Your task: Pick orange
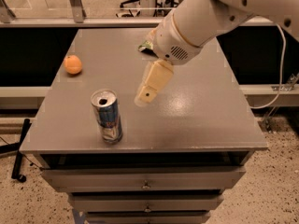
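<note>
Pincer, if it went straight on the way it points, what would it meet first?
Probably the tabletop beside the can; the pincer points down-left, not at the orange. Depth is unclear.

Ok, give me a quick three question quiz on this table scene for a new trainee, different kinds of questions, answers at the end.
1. True or false: the gripper is touching the orange.
2. Multiple choice: the can is A) upright near the front edge of the table, B) lying on its side, C) inside a drawer.
3. Fill in: the green bag is partly hidden behind the robot's ____.
Key: 1 false, the gripper hangs over the table's middle, apart from the orange near the left edge. 2 A. 3 arm.
</note>
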Controlling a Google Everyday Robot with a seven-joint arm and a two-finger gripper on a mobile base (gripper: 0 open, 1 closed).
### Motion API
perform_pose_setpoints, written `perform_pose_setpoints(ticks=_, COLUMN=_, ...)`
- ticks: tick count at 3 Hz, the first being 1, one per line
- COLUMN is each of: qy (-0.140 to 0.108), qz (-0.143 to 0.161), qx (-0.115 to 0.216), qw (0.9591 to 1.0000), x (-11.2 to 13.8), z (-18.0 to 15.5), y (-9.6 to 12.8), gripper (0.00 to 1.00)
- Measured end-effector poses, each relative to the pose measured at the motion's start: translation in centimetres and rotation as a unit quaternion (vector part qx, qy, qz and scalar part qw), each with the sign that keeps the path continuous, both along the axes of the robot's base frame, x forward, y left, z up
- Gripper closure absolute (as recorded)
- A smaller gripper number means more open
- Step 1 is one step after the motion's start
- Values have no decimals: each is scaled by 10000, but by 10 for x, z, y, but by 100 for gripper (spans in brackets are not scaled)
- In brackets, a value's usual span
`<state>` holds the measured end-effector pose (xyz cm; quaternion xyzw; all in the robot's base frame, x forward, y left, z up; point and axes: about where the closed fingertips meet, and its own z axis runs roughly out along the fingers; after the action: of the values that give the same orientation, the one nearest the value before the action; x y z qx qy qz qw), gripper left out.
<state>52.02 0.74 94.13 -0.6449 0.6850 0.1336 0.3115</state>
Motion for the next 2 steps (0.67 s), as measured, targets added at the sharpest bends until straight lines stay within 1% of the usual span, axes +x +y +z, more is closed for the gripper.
perform_pose_setpoints(ticks=1, qy=0, qz=0, qx=0, qw=10000, x=0, z=0, y=0, gripper=0)
perform_pose_setpoints(ticks=2, qy=-173, qz=117, qx=205, qw=9996, x=8, z=6, y=24, gripper=0)
